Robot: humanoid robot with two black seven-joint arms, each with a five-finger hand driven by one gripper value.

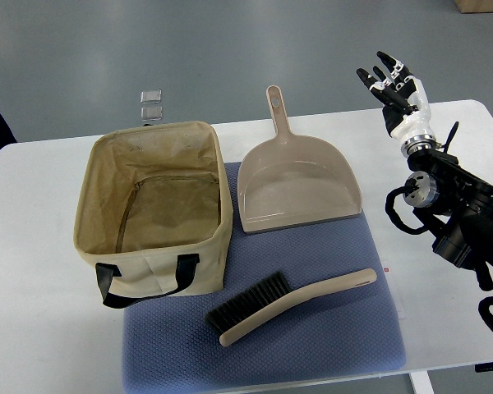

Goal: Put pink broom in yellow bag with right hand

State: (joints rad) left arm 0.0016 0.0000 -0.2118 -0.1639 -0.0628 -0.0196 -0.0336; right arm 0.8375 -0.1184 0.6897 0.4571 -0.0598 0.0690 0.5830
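1. White table (33, 246), seen steeply from above; blue-grey mat (345, 328) spread over its middle.
2. Broom (292, 306) flat on the mat's near part, pale pinkish-tan handle angled up toward the right, dark bristles at the lower left end. Untouched, nothing gripping it.
3. Bag (152, 215), pale yellow-beige fabric, open-topped and upright, left of the broom; right side sitting on the mat's left edge. Black strap handle hanging on the near face. Inside looks empty.
4. Dustpan (300, 185), same pinkish-tan, lying on the mat's far part just right of the bag, handle pointing away past the table's far edge.
5. Right hand (394, 89) raised near the far right part of the table, well apart from the broom; fingers (386, 70) spread and extended, holding nothing. Black arm entering from the right edge.
6. Two small clear squares (151, 104) on the floor beyond the table.
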